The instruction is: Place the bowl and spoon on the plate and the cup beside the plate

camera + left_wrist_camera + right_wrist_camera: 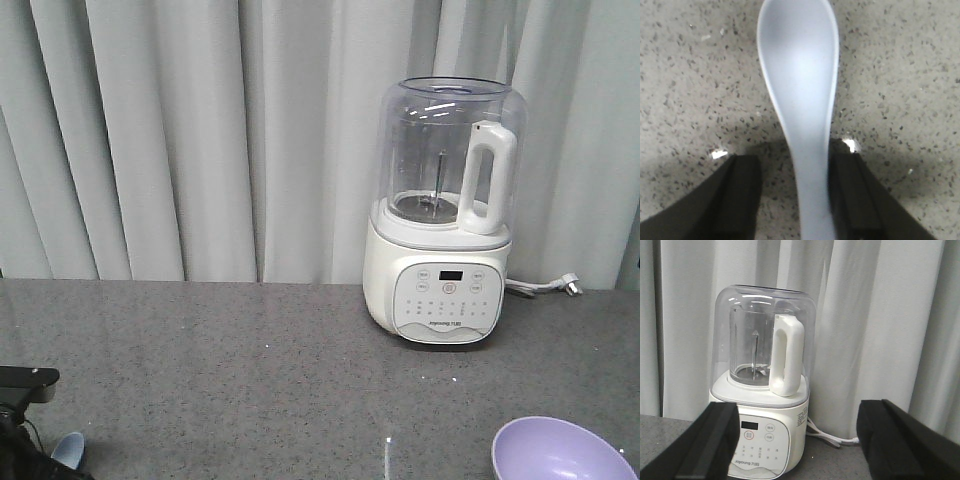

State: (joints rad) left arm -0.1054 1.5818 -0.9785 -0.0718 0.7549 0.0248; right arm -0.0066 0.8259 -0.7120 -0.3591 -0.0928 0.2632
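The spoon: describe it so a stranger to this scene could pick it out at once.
Start at the white blender on the grey speckled counter, then look to the counter's near left. There the spoon lies between the open fingers of the left gripper: pale blue with a rounded scoop, unlike the round lavender bowl at the near right.

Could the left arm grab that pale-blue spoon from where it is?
Probably yes: the handle of the pale-blue plastic spoon lies between the open fingers of the left gripper, on the speckled grey counter; nothing blocks it.
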